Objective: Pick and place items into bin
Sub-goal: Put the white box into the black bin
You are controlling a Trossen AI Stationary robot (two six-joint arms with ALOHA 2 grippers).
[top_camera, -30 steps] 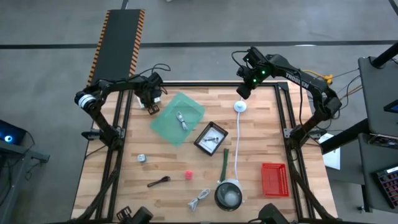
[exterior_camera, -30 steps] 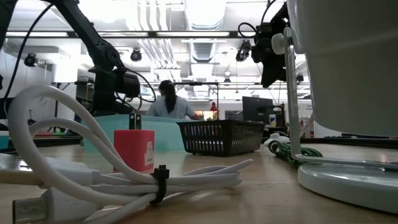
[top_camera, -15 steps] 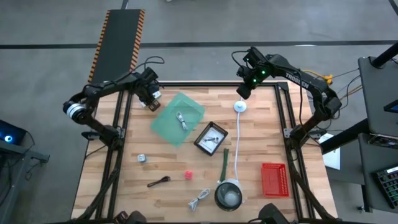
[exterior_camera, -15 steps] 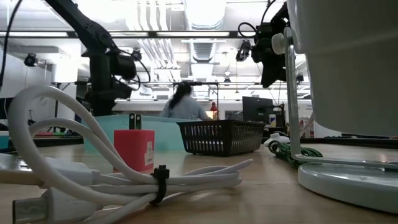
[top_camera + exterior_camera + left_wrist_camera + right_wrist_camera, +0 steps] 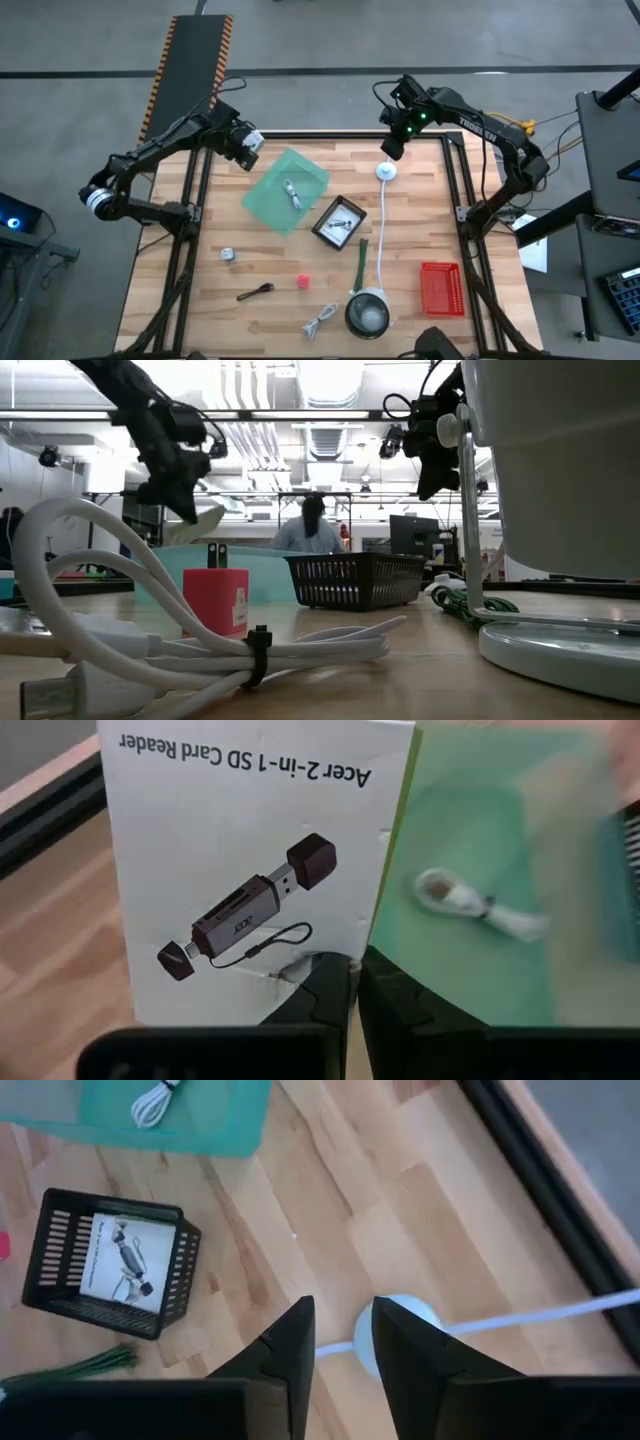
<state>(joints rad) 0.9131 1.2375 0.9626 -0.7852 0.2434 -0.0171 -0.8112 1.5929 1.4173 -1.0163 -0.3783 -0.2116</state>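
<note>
A white printed card (image 5: 250, 870) is pinched at its lower edge by the closed left claw (image 5: 352, 982) and held in the air beside the far left corner of the tabletop (image 5: 420, 240), just off the green tray (image 5: 286, 190). "Acer 2-in-1 SD Card Reader" is read on it in the left wrist view, above a drawing of a dark stick reader; the lettering is not legible from overhead. A coiled white cable (image 5: 292, 192) is seen lying in the tray. A second printed card (image 5: 127, 1264) is shown in the black basket (image 5: 339, 222). The right claw (image 5: 340, 1342) is held narrowly parted above the white puck (image 5: 395, 1320), gripping nothing. A person (image 5: 313, 528) is caught only by the low view, beyond the tabletop.
</note>
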